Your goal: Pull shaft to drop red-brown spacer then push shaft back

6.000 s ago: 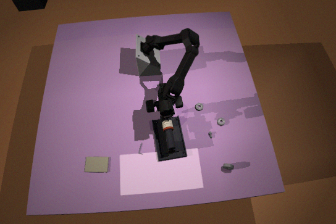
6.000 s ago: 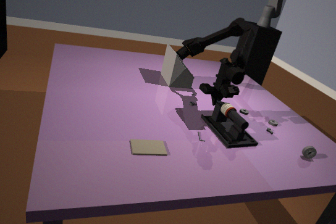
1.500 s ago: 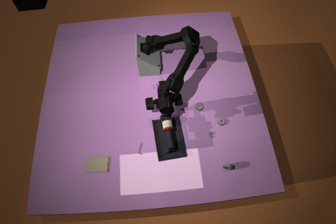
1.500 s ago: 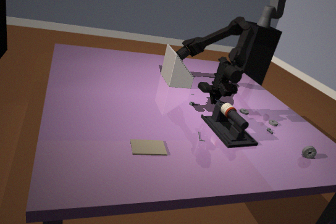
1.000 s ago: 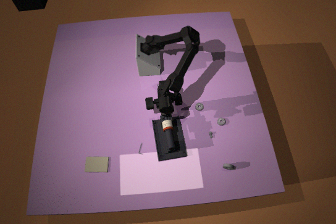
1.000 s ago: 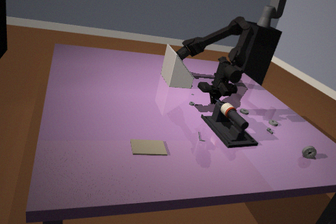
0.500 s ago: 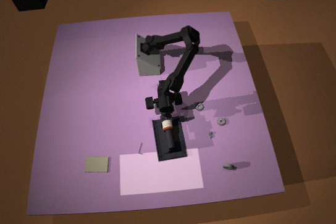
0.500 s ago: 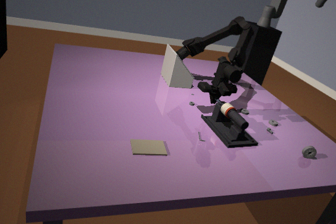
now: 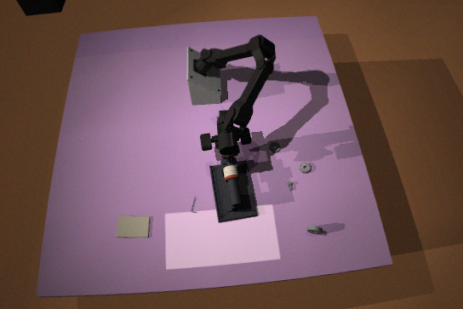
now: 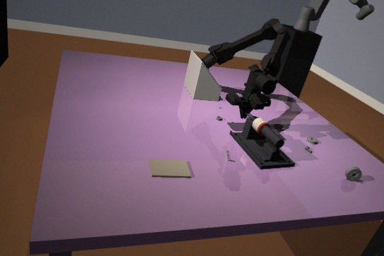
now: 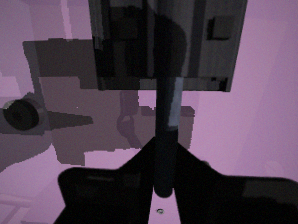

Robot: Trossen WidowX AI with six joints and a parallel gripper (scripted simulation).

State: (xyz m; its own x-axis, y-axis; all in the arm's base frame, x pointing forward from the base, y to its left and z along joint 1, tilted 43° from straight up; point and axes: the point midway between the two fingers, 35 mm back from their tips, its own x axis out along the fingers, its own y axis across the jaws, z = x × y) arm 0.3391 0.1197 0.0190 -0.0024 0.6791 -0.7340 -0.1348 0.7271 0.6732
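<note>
My gripper (image 9: 229, 157) (image 10: 244, 113) (image 11: 162, 141) is shut on the dark shaft (image 11: 172, 105), whose rounded rear end sticks out between the fingers. The shaft runs into the black fixture, which stands on a base plate (image 9: 219, 206) (image 10: 247, 149) (image 11: 220, 65). The red-brown spacer (image 9: 231, 178) (image 10: 260, 128) still sits in line on the fixture, between the cream spacer section (image 9: 230, 171) (image 10: 258, 123) and the black cylindrical housing (image 9: 234, 193) (image 10: 273, 137). No coloured spacer shows on the table. The shaft inside the stack is hidden.
Grey rings (image 9: 275, 147) (image 9: 305, 168) (image 10: 312, 140) (image 11: 21, 115) and a small bolt (image 9: 290, 185) (image 10: 308, 149) lie beside the fixture. A grey wheel (image 9: 315, 230) (image 10: 353, 172) stands farther off. A hex key (image 9: 193, 205) (image 10: 229, 156) and a tan block (image 9: 133, 226) (image 10: 171, 168) lie on the other side.
</note>
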